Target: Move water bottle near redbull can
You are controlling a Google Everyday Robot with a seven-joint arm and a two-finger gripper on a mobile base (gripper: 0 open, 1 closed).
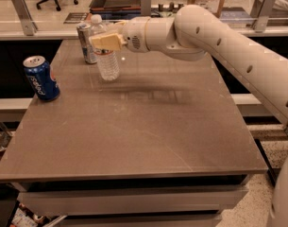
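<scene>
Camera view, jaws gripping water bottle point(108, 68), redbull can point(85, 44) partly hidden behind

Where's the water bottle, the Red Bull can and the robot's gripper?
water bottle point(108, 65): camera view, on its clear lower body.
redbull can point(85, 45): camera view, on its silver side, just left of the bottle.
gripper point(102, 41): camera view, between its fingertips, clamped round the bottle's upper part.

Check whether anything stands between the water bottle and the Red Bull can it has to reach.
Nothing visible does. The gripper holds the water bottle by its upper part, right beside the redbull can; nothing sits between them. The Pepsi can stands apart at the edge of the table.
</scene>
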